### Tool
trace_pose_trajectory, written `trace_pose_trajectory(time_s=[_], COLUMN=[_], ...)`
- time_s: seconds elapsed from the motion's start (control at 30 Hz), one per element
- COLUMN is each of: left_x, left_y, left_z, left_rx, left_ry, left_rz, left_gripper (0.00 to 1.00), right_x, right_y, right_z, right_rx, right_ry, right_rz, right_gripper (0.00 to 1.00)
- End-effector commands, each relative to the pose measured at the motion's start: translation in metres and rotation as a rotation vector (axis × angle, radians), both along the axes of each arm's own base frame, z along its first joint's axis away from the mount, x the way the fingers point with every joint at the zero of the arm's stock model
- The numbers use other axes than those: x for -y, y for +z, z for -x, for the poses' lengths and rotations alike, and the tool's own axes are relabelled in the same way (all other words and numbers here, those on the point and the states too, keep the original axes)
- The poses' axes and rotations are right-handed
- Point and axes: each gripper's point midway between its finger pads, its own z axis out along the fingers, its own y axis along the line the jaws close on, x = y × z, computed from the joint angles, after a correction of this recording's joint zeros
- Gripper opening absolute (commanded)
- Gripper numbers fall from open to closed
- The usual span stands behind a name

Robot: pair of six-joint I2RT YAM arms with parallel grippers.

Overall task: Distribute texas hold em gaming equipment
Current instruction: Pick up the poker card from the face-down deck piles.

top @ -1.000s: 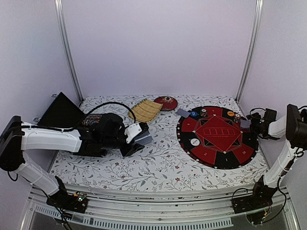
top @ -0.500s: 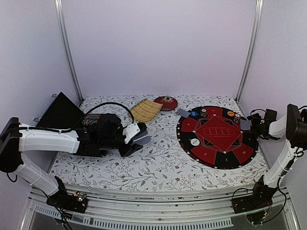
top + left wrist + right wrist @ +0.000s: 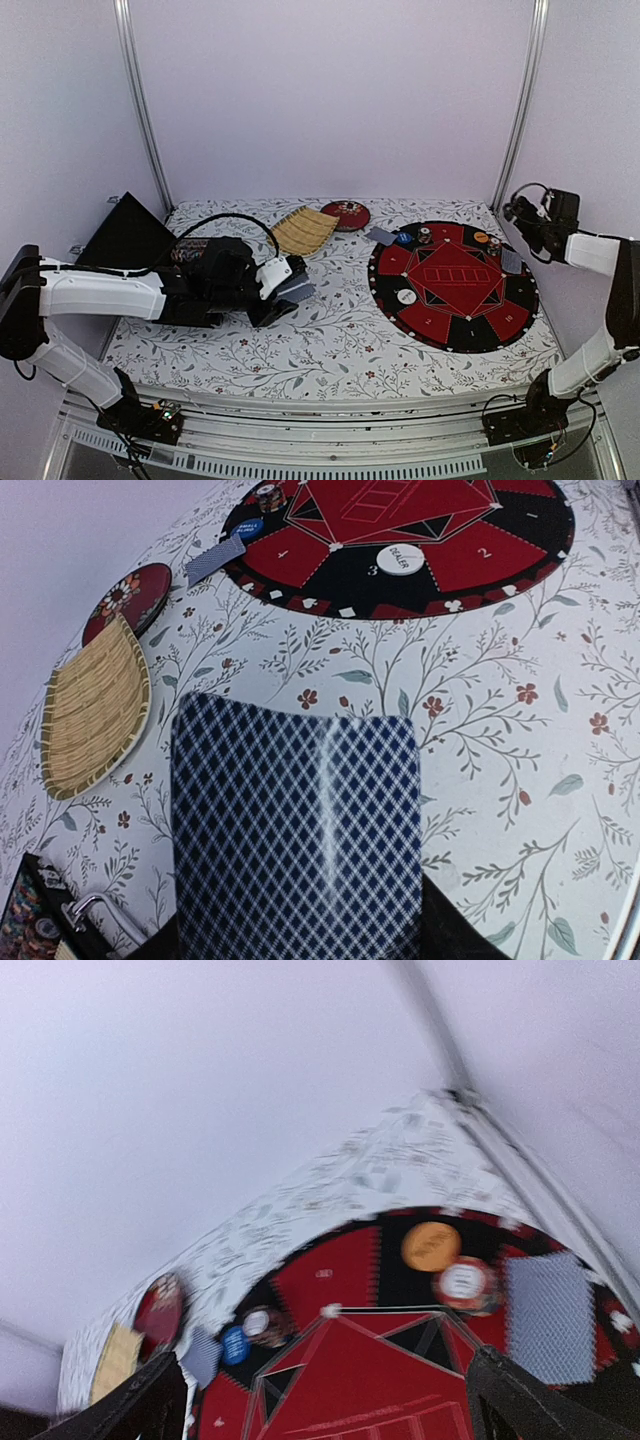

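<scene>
My left gripper [image 3: 283, 293] is shut on the card deck [image 3: 295, 820], whose blue diamond back fills the left wrist view and hides the jaws. It hangs low over the floral cloth, left of the round red-and-black mat [image 3: 450, 312]. My right gripper [image 3: 522, 214] stands open and raised beyond the mat's far right edge, with nothing between its fingers [image 3: 530, 1405]. One card [image 3: 512, 262] lies face down on the mat's right rim, beside an orange chip [image 3: 431, 1246] and a red chip [image 3: 463, 1284]. Another card [image 3: 380, 236], a blue chip [image 3: 404, 239] and a brown chip [image 3: 425, 236] lie at the mat's far left. The white button [image 3: 405, 297] sits on its left side.
A woven bamboo tray [image 3: 302, 230] and a round red dish [image 3: 346, 214] lie at the back centre. An open black case [image 3: 125, 235] with chips in it stands at the far left behind my left arm. Metal posts rise at both back corners.
My right gripper has opened wider and risen up and back from the mat's right rim, leaving the face-down card lying there. My left gripper with the deck has barely shifted.
</scene>
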Motion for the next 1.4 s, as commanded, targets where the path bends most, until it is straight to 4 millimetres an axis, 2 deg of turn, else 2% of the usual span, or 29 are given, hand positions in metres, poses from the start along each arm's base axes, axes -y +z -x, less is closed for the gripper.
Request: trace_pose_trajectory(time_s=[0.0, 0.1, 0.17, 0.27, 0.33, 0.43, 0.57, 0.7, 0.87, 0.97, 1.13, 1.37], left_x=[0.001, 0.003, 0.004, 0.006, 0.007, 0.008, 0.009, 0.010, 0.013, 0.013, 0.013, 0.012], left_y=[0.014, 0.015, 0.016, 0.018, 0.020, 0.022, 0.024, 0.024, 0.025, 0.026, 0.027, 0.024], left_z=[-0.006, -0.007, -0.008, -0.009, -0.010, -0.010, -0.010, -0.011, -0.012, -0.013, -0.013, -0.013], left_rx=[0.028, 0.030, 0.030, 0.031, 0.032, 0.033, 0.037, 0.038, 0.042, 0.044, 0.047, 0.047], left_ry=[0.008, 0.004, 0.002, 0.002, 0.001, 0.003, -0.001, -0.001, -0.004, -0.006, -0.006, -0.003], left_rz=[0.037, 0.041, 0.044, 0.049, 0.055, 0.062, 0.069, 0.071, 0.076, 0.079, 0.079, 0.073], left_gripper=[0.55, 0.55, 0.55, 0.55, 0.55, 0.55, 0.55, 0.55, 0.55, 0.55, 0.54, 0.52], right_x=[-0.114, -0.200, -0.269, -0.350, -0.393, -0.435, -0.468, -0.498, -0.524, -0.531, -0.528, -0.519], right_y=[0.080, 0.105, 0.112, 0.098, 0.076, 0.060, 0.036, 0.023, 0.006, -0.007, -0.026, -0.014], right_z=[0.001, 0.025, 0.057, 0.100, 0.114, 0.130, 0.141, 0.152, 0.149, 0.138, 0.126, 0.128], right_rx=[0.197, 0.340, 0.440, 0.477, 0.441, 0.428, 0.393, 0.384, 0.349, 0.311, 0.252, 0.262], right_ry=[0.415, 0.741, 1.051, 1.367, 1.498, 1.636, 1.719, 1.795, 1.797, 1.757, 1.705, 1.702], right_rz=[0.416, 0.440, 0.451, 0.418, 0.403, 0.351, 0.283, 0.216, 0.176, 0.196, 0.271, 0.338], right_gripper=[0.99, 0.99, 0.99, 0.99, 0.99, 0.99, 0.99, 0.99, 0.99, 0.99, 0.87, 0.67])
